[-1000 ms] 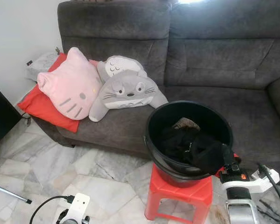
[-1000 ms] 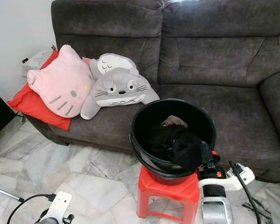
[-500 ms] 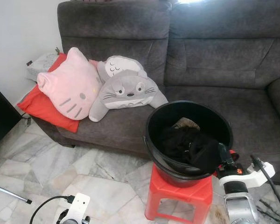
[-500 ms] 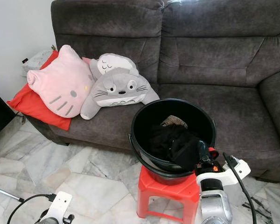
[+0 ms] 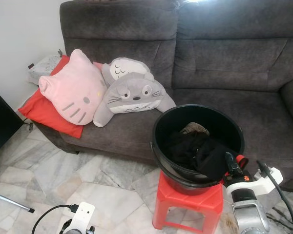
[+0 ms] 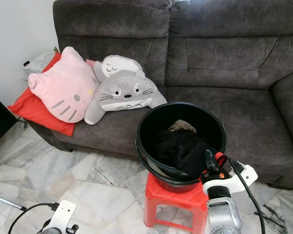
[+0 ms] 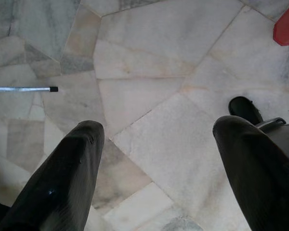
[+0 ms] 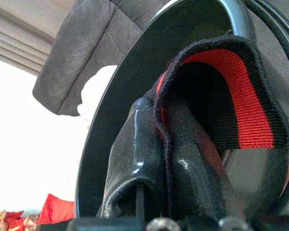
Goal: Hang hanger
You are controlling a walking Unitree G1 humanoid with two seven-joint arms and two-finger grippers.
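Right tool (image 5: 228, 161), closed on a black-and-red garment (image 8: 221, 96), has been drawn leftward along the black bucket (image 5: 198, 144) rim at lower right. Left tool (image 7: 159, 159) hangs open above the floor (image 7: 149, 72). No hanger is discernible; hanging is judged not begun.

Dark grey fabric sofa (image 5: 224, 58) against a white wall (image 5: 19, 34). Pink cat cushion (image 5: 73, 90), grey creature cushion (image 5: 132, 95) and red cushion (image 5: 44, 114) piled at its left end. Pale marble floor (image 5: 49, 180). Red plastic stool (image 5: 185, 207) on the floor before the sofa. Bright light behind the sofa top.
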